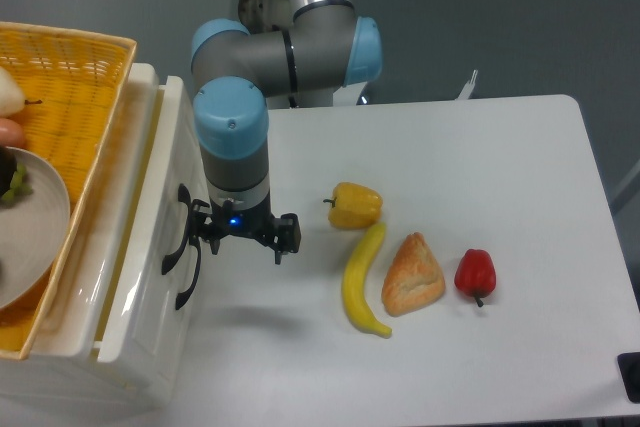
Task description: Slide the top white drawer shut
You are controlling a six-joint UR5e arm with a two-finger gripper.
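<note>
- Camera view, lower left of the frame: the drawer is nearly home. Its white front stands almost flush with the cabinet, and only a thin slot of its inside shows along the top edge.
- By my reading most of the push is done; what is left is a short last stretch to seat the front fully. I cannot tell from this angle whether a small gap remains.
- Two black curved handles show on the white front at left of centre, one just above the other. The upper one belongs to the drawer.
- The fingers hang pointing down over the desk, just right of the drawer front at handle height. They are spread apart and hold nothing.
- The left finger looks to be against or just beside the upper handle; whether it truly touches is hidden by the angle.
- Right of the fingers, near the middle of the frame, lie a banana, a pastry and a red pepper, with a yellow pepper farther up. All are well apart from the drawer.
- Upper left: a yellow basket sits on the cabinet top.
</note>
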